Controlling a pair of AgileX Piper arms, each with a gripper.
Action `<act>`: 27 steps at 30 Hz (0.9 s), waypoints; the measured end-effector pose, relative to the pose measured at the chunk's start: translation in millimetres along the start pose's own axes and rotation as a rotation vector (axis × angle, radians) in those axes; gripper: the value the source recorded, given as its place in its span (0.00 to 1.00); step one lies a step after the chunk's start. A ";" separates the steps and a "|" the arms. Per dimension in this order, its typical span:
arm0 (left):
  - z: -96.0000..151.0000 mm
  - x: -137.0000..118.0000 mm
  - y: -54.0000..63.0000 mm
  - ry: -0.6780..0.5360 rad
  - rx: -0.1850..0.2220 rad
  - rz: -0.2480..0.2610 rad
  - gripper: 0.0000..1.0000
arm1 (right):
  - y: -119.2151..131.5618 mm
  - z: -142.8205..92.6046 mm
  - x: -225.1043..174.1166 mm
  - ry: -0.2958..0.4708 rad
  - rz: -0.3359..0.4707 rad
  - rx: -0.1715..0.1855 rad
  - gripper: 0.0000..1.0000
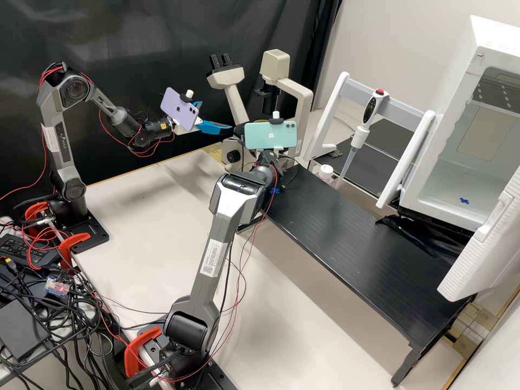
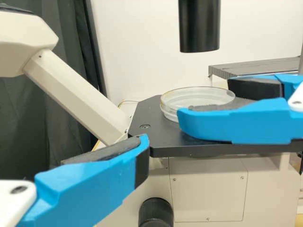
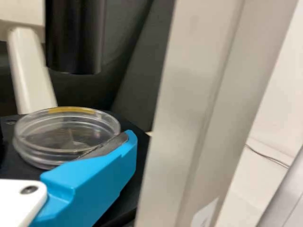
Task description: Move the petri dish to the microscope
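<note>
Left tool (image 2: 164, 127) part-open, empty; right tool (image 3: 129, 142), open, but how far and its grip unclear, could knock the dish (image 3: 61, 135) swinging sideways.

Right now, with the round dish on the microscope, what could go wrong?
The left gripper is open, and one of its fingers looks close to the dish: it might bump it and slide it.

The black tube hangs above the dish, so lifting the dish straight up could knock the two together.
</note>
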 end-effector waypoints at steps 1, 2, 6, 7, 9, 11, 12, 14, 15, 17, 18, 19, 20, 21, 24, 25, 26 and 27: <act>0.0 0.0 0.0 0.000 0.000 0.000 1.00 | 0.0 -1.9 -1.7 0.011 0.000 0.003 1.00; 0.0 0.0 0.0 0.000 0.000 0.000 1.00 | -0.5 -1.3 -5.0 0.016 -0.002 0.012 1.00; 0.0 0.0 0.0 0.000 0.000 0.000 1.00 | 0.7 -7.7 -24.4 0.049 -0.006 0.025 1.00; 0.0 0.0 0.0 0.000 0.000 0.000 1.00 | 1.2 -10.2 -27.3 0.057 -0.009 0.015 1.00; 0.0 0.0 0.0 0.000 0.000 0.000 1.00 | 3.7 -15.5 -33.6 0.069 -0.005 0.014 1.00; 0.0 0.0 0.0 0.000 0.000 0.000 1.00 | -3.1 -15.6 -47.8 0.075 -0.025 0.031 1.00; 0.0 0.0 0.0 0.000 0.000 0.000 1.00 | -2.0 -17.3 -51.5 0.083 -0.022 0.032 1.00; 0.0 0.0 0.0 0.000 0.000 0.000 1.00 | -3.8 -19.1 -63.7 0.089 -0.027 0.035 1.00; 0.0 0.0 0.0 0.000 0.000 0.000 1.00 | -3.6 -19.6 -69.4 0.087 -0.024 0.032 1.00; 0.0 0.0 0.0 0.000 0.000 0.000 1.00 | -6.7 -19.2 -81.4 0.100 -0.009 0.031 1.00; 0.0 0.0 0.0 0.000 0.000 0.000 1.00 | -6.0 -19.8 -90.3 0.109 0.009 0.024 1.00; 0.0 0.0 0.0 0.000 0.000 0.000 1.00 | -9.7 -17.9 -103.2 0.115 0.024 0.017 1.00; 0.0 0.0 0.0 0.000 0.000 0.000 1.00 | -9.8 -17.8 -110.3 0.123 0.037 0.003 1.00; 0.0 0.0 0.0 0.000 0.000 0.000 1.00 | -8.8 -18.6 -116.7 0.136 0.056 -0.014 1.00; 0.0 0.0 0.0 0.000 0.000 0.000 1.00 | -4.2 -18.4 -139.7 0.170 0.137 -0.041 1.00; 0.0 0.0 0.0 0.000 0.000 0.000 1.00 | -6.5 -15.4 -150.2 0.174 0.160 -0.050 1.00; 0.0 0.0 0.0 0.000 0.000 0.000 1.00 | -3.1 -12.8 -165.1 0.182 0.213 -0.079 1.00; 0.0 0.0 0.0 0.000 0.000 0.000 1.00 | -4.6 -9.1 -175.9 0.172 0.240 -0.087 1.00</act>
